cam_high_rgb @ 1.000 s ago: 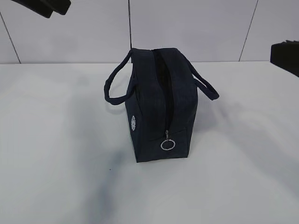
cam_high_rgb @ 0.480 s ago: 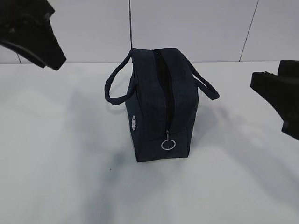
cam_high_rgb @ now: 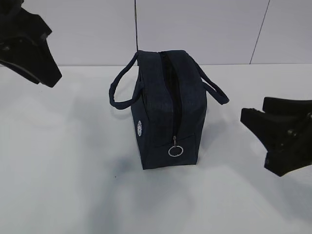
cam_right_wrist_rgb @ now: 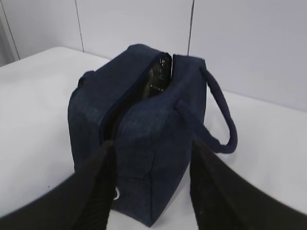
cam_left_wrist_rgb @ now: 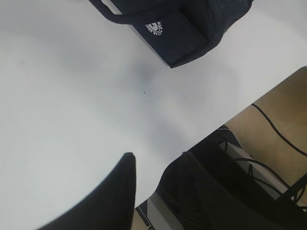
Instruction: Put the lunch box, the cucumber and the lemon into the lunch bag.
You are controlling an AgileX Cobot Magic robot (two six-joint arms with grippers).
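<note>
Tools nearer — lunch bag unzipped

One lunch bag stands near the middle of the white table, towards its far edge. The bag has two loop handles, one on each side, one zipper with one metal ring pull, and one small white round logo. Two grippers are in view: the left gripper and the right gripper.

Lunch bag upright on table; zipper open.
</note>
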